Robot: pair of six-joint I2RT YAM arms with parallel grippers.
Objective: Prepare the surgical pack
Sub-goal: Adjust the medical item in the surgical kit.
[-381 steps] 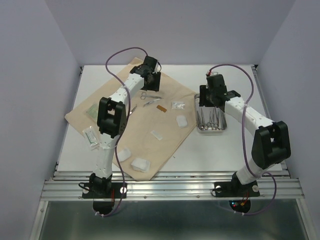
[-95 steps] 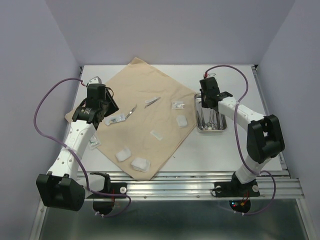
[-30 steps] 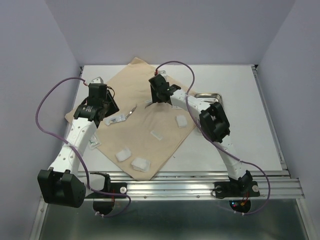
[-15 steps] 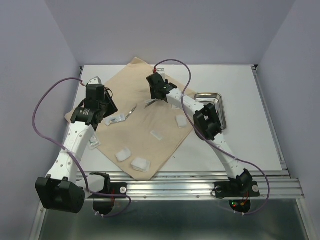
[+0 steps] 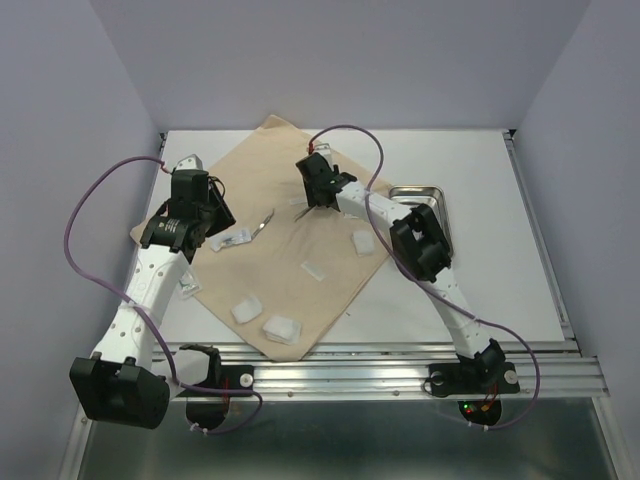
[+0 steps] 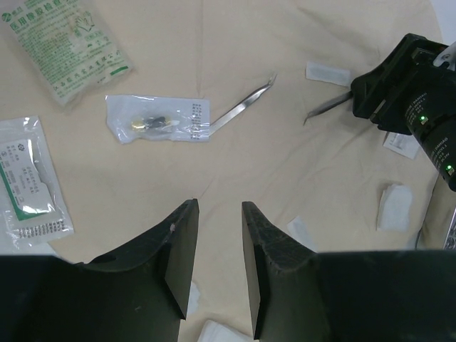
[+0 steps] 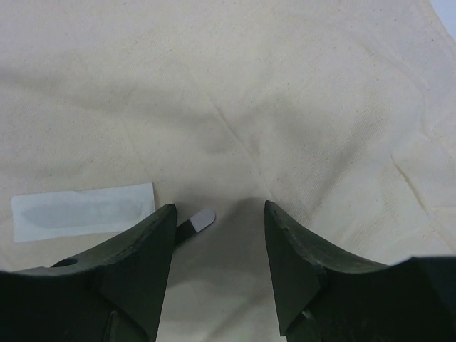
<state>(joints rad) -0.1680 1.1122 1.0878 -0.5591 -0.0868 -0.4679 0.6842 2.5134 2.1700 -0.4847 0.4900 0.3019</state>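
The beige cloth (image 5: 270,160) lies spread on the table with white gauze pads (image 5: 362,243) scattered over it. One silver forceps (image 5: 262,224) rests left of centre, also seen in the left wrist view as forceps (image 6: 242,107). My right gripper (image 5: 312,200) reaches across to the cloth's middle and stands open low over it. A second forceps' flat end (image 7: 198,219) lies between its fingers, close to the left one. My left gripper (image 5: 210,215) hovers open over the cloth's left corner, nothing between its fingers (image 6: 182,242). The steel tray (image 5: 432,190) sits right of the cloth, partly hidden by the right arm.
Sealed packets lie near the left gripper: a clear one (image 6: 158,120), a green-printed one (image 6: 68,39) and another (image 6: 28,182). A white strip (image 7: 82,211) lies left of the right gripper. Walls stand on three sides; the rail (image 5: 340,365) runs along the near edge.
Over the last seconds the right arm swung from the tray across to the cloth's middle. In the last second it only shifted slightly. The left arm stays put.
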